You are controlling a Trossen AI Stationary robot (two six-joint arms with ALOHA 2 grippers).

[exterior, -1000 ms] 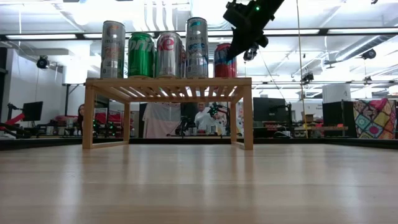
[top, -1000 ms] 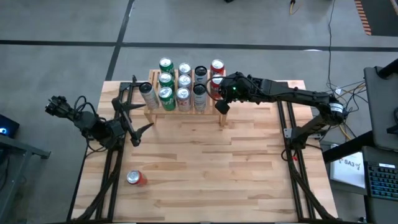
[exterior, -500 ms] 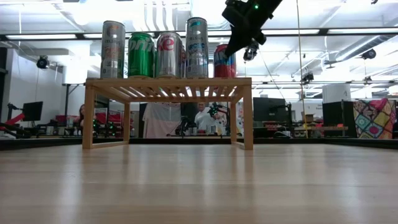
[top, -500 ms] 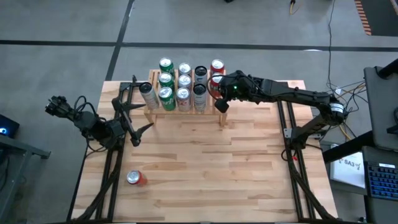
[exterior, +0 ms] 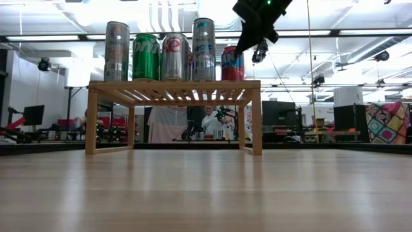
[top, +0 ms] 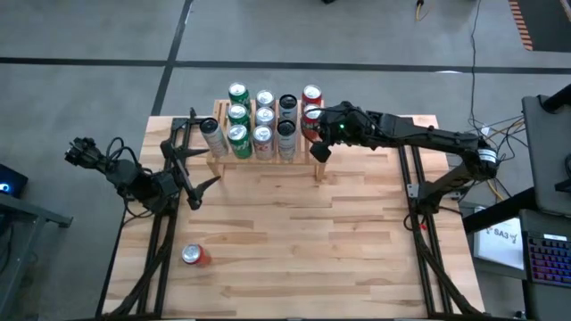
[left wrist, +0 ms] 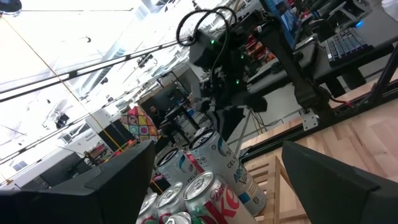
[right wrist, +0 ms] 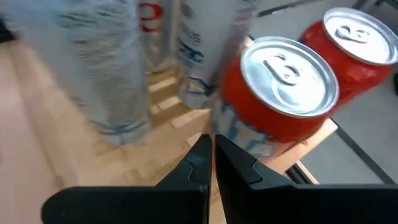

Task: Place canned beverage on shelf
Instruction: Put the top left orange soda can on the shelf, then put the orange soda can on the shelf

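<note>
The light-wood shelf (exterior: 174, 87) stands at the table's far side and carries several upright cans, green, silver and red (top: 262, 116). My right gripper (top: 314, 127) is shut and hovers over the shelf's right end, its tips beside the nearer red can (right wrist: 280, 93) that stands on the slats. A second red can (right wrist: 351, 43) stands behind it. Another red can (top: 194, 256) sits alone on the tabletop near the front left. My left gripper (top: 198, 160) waits open, raised at the shelf's left end, holding nothing. My right gripper's shut fingertips (right wrist: 208, 146) stand close by the lower side of the nearer red can (right wrist: 233, 127), slanting down from the table's right. I cannot tell whether they touch it. The can stands upright on the shelf.
The plank tabletop (top: 294, 241) lies bare in front of the shelf. Dark arm frames run along the left (top: 161, 241) and right (top: 419, 232) sides. Beyond the table, people and lab gear (exterior: 206, 122) show under the shelf.
</note>
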